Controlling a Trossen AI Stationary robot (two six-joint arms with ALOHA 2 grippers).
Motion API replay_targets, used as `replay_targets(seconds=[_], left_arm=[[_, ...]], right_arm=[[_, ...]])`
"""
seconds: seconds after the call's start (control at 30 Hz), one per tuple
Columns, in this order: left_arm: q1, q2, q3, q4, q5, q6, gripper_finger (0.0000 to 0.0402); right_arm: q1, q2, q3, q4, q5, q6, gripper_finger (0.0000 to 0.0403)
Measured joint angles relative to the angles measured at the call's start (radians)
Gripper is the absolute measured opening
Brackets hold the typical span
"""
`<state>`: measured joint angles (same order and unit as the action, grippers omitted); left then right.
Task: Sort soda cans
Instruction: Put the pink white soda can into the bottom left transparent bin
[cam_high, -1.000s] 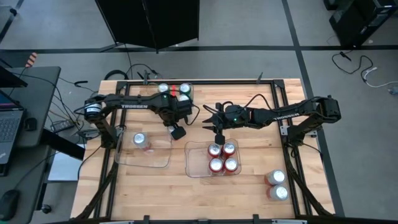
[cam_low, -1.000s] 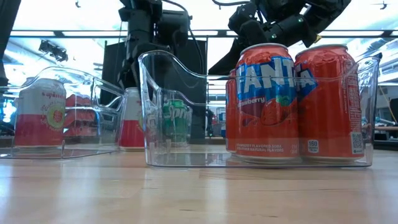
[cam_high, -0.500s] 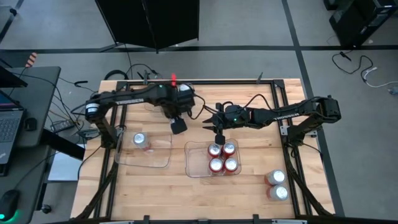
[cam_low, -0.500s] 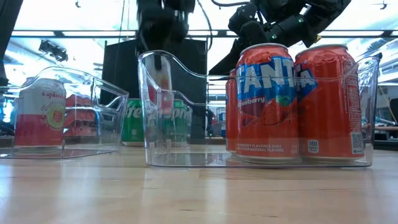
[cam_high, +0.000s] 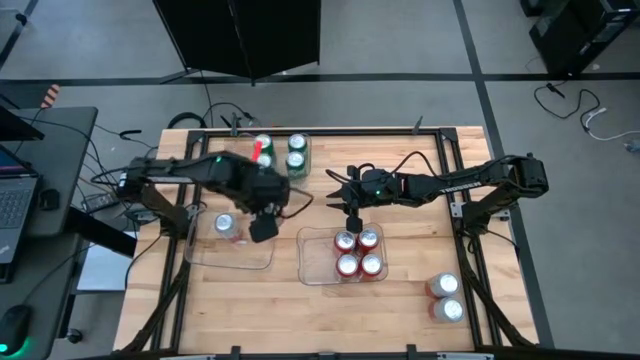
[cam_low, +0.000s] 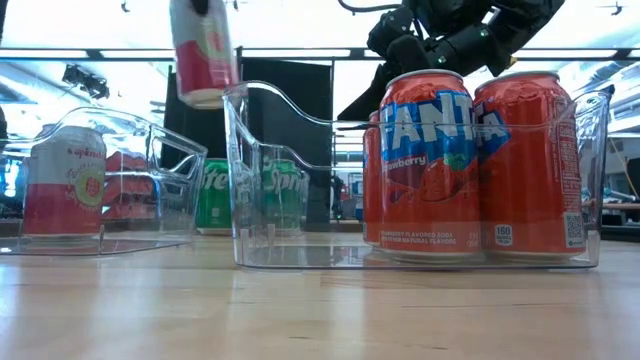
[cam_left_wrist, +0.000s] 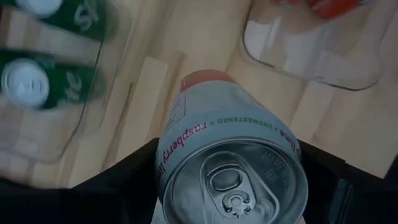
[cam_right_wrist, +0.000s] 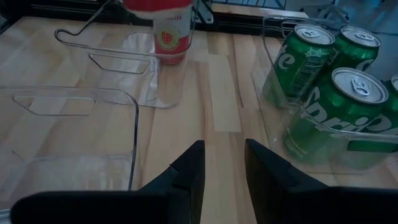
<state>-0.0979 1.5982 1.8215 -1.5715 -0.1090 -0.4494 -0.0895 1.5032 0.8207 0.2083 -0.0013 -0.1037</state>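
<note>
Carrying a silver-white can (cam_left_wrist: 233, 168), the left gripper (cam_high: 262, 226) has swung from the green cans (cam_high: 296, 152) toward the wooden table's (cam_high: 400, 295) left tray (cam_high: 250, 255). Right gripper (cam_high: 352, 212), fingers narrowly apart and empty, hovers beside the red cans (cam_high: 357, 250); grey floor (cam_high: 400, 90) lies beyond.

I saw two clear trays around the middle tray (cam_high: 312, 262): one left (cam_high: 255, 262), one behind (cam_high: 240, 160).

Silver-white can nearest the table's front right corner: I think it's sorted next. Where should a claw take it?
Take the can by its round side wall, coming down from above: it stands upright. Close on the left and right flanks; its twin crowds the far side.
</note>
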Motion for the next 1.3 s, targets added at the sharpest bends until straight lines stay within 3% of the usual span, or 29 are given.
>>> replay_targets(seconds=[0.17, 0.43, 0.6, 0.93, 1.3], left_arm=[[-0.112, -0.092, -0.132, 0.0, -0.007, -0.202, 0.0286], [-0.286, -0.215, -0.424, 0.0, 0.029, -0.678, 0.0286], [-0.363, -0.268, -0.529, 0.041, 0.053, -0.907, 0.0286], [-0.434, -0.278, -0.662, 0.174, 0.047, -1.029, 0.0286], [-0.434, -0.278, -0.758, 0.239, 0.076, -1.038, 0.0286]], right_arm=[[0.0, 0.0, 0.0, -0.001, 0.0, -0.001, 0.0099], [0.0, 0.0, 0.0, -0.001, 0.0, -0.004, 0.0099], [0.0, 0.0, 0.0, -0.001, 0.0, -0.004, 0.0099], [0.0, 0.0, 0.0, -0.001, 0.0, -0.004, 0.0099], [0.001, 0.0, 0.0, -0.001, 0.0, -0.004, 0.0099]])
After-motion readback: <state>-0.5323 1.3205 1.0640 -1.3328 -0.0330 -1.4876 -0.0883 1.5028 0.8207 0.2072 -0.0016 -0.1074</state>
